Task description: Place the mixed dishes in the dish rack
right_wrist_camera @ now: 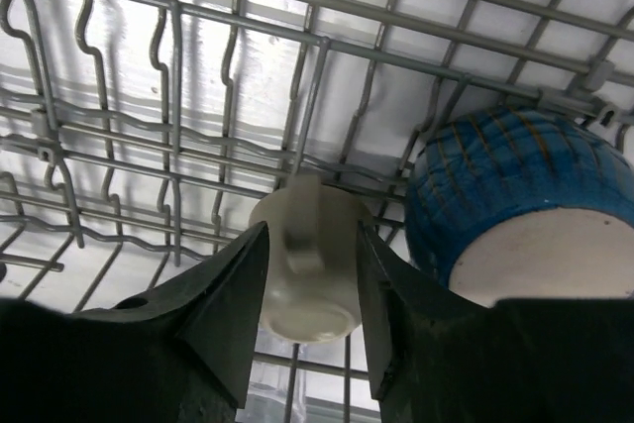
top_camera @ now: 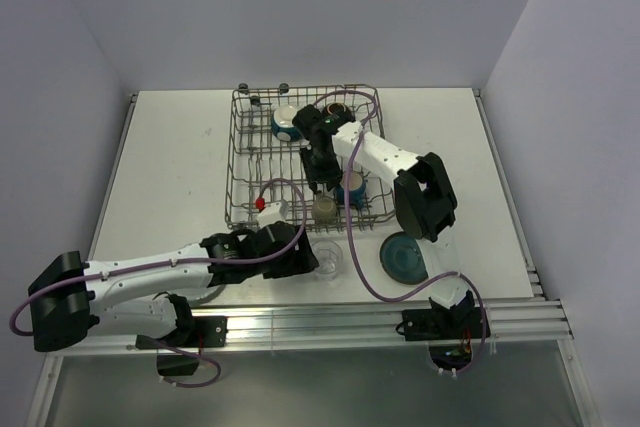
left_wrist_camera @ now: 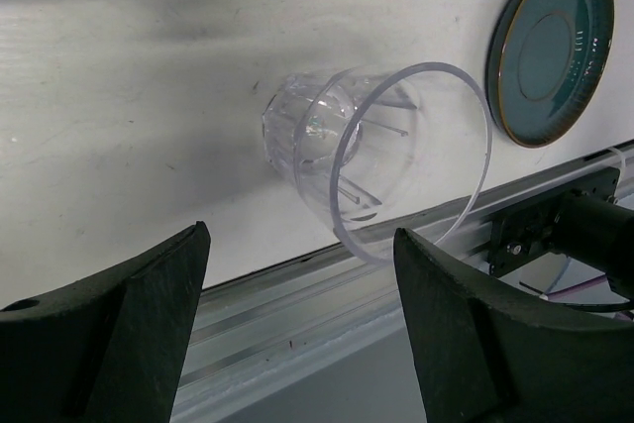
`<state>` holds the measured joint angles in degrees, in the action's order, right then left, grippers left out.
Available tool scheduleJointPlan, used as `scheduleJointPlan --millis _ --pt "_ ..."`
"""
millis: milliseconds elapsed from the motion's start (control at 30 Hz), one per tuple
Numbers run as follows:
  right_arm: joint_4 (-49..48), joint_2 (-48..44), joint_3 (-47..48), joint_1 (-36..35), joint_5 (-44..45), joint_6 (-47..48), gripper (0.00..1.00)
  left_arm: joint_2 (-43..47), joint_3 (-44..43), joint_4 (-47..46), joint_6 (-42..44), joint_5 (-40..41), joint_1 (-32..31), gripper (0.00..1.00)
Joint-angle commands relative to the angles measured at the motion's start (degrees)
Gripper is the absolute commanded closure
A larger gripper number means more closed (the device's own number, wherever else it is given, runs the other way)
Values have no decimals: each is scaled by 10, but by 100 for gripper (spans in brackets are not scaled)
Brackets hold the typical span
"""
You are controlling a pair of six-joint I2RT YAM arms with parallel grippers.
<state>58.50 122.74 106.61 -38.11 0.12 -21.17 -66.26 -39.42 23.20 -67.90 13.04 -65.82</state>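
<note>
Your right pincer (right_wrist_camera: 310, 235) is down inside the dish rack (right_wrist_camera: 178, 96), one finger on each side of the beige cup (right_wrist_camera: 309, 289). You cannot tell whether the fingers press it or only lie next to it. The cup points its base toward the wrist camera, its small handle faces the same way, and its far end is against the rack wires. Just beside it, at 3 o'clock in the wrist view, a blue mug (right_wrist_camera: 505, 185) lies in the rack with its pale bottom turned to the camera. The mug does not touch the pincer.

Seen from the top camera, with 12 o'clock on the far side of the table, the cup and the mug sit in the near half of the rack. In the far half you see a blue bowl with white inside (top_camera: 287, 124) at about 11 o'clock, and a brown bowl (top_camera: 333, 107) at about 12 o'clock.

Your left pincer (left_wrist_camera: 299, 235) is wide open and holds nothing. It hangs low over the table (left_wrist_camera: 119, 116), at the near edge, at 6 o'clock from the rack. The clear glass (left_wrist_camera: 337, 146) is just in front of the fingers and apart from them, with its mouth turned toward the wrist camera. You cannot tell from these views if it stands or lies. The teal plate (left_wrist_camera: 550, 52) lies flat on the table at 3 o'clock from the glass, near it but not touching.
</note>
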Motion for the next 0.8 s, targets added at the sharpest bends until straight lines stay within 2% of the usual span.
scheduleJointPlan --millis 0,133,300,367,400,433,500,533,600,633,767 --pt "-15 3 5 -5 -11 8 49 -24 -22 -47 15 -19 1 20" --pt "-15 -16 8 -8 -2 7 37 -48 -22 -67 15 -27 1 20" --pt "-20 -71 4 -14 37 -4 36 -70 -31 -65 17 -22 1 20" --pt "-23 -122 -17 -19 50 -12 36 -80 -35 -68 19 -23 1 26" --pt "-34 -144 -32 -19 61 -26 36 -82 -34 -71 18 -24 1 30" --pt "-42 -194 -49 -20 65 -35 36 -82 -29 -75 19 -25 1 45" --pt "-76 -251 -118 -20 69 -60 36 -79 -21 -86 18 -28 1 56" --pt "-90 -310 -142 -20 65 -67 36 -77 -20 -88 19 -29 1 72" --pt "-127 -368 -218 -24 58 -85 36 -73 -19 -84 21 -28 1 88" --pt "-138 -422 -241 -27 49 -91 36 -67 -18 -81 22 -27 1 100" --pt "-206 -540 -388 -36 5 -121 36 -21 -7 -71 27 -27 2 100"
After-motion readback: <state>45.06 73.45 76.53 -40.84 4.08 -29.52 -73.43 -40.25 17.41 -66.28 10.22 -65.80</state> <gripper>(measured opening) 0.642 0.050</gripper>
